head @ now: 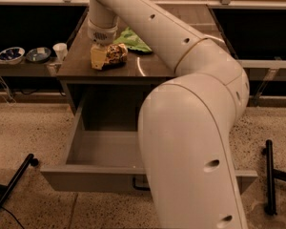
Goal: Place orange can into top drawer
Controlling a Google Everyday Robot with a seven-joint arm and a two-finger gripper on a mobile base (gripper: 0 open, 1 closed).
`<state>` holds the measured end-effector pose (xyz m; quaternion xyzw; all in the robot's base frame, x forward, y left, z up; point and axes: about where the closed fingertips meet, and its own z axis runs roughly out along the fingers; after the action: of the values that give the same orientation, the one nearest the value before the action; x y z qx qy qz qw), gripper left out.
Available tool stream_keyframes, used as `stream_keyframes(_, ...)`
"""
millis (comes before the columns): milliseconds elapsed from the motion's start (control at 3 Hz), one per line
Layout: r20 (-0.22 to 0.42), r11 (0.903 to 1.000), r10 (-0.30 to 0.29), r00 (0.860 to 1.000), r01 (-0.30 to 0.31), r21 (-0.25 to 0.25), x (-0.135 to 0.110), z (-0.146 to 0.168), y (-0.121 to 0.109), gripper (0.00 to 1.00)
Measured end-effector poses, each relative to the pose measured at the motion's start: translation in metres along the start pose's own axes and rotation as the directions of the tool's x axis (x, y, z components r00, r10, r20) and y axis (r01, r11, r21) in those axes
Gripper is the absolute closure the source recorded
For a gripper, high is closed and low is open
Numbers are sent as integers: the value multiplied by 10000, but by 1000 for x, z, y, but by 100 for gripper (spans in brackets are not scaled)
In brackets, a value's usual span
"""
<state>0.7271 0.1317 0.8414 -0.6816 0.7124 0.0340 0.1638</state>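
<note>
The orange can (116, 53), a lumpy mottled brown and tan item, lies on the dark cabinet top (76, 63). My gripper (99, 56) reaches down from above and sits right against the can's left side. The top drawer (86, 179) below is pulled wide open towards the camera, and its grey inside holds nothing. Its dark handle (139, 186) is mostly hidden behind my large white arm (190, 142), which fills the right middle of the view.
A flat green bag (134, 40) lies on the cabinet top behind the can. Two bowls (12, 54) and a white cup (60, 50) stand on a low shelf at the left. Black stand legs lie on the speckled floor at the left (12, 185) and right (269, 175).
</note>
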Motion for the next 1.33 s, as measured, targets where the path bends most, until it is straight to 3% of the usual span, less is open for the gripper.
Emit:
stream_keyframes(333, 697, 10000, -63, 9975, 64, -12, 3, -8, 7, 88)
stream_keyframes(667, 1851, 9986, 532, 9813, -531, -52, 19, -44, 33, 100)
stream_keyframes(1000, 2241, 9827, 1805, 9577, -1849, -10, 56, -81, 70, 100)
stream_keyframes(1333, 1614, 9594, 2739, 9481, -2810, 227, 83, -81, 110, 100)
